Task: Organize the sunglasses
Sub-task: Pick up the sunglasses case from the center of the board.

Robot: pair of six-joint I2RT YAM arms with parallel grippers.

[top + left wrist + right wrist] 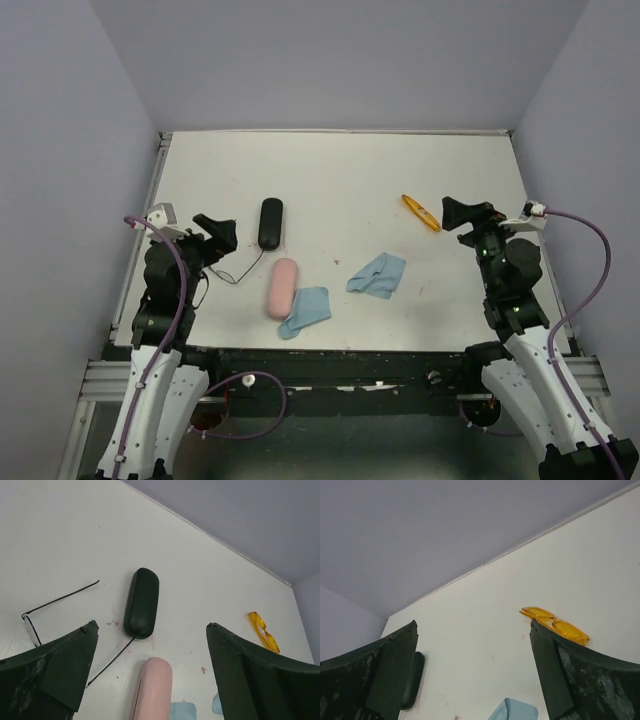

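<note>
The orange-yellow folded sunglasses (421, 212) lie on the white table at right of centre, and show in the right wrist view (555, 624) and the left wrist view (263, 631). My right gripper (462, 213) is open and empty, just right of them. My left gripper (217, 232) is open and empty at the left. A thin black wire-frame pair of glasses (232, 276) lies by it, one arm touching the black case (270, 223).
A pink case (282, 288) lies below the black case, also seen in the left wrist view (152, 690). One light-blue cloth (306, 311) lies beside the pink case, another (378, 274) nearer the middle. Walls enclose the table on three sides.
</note>
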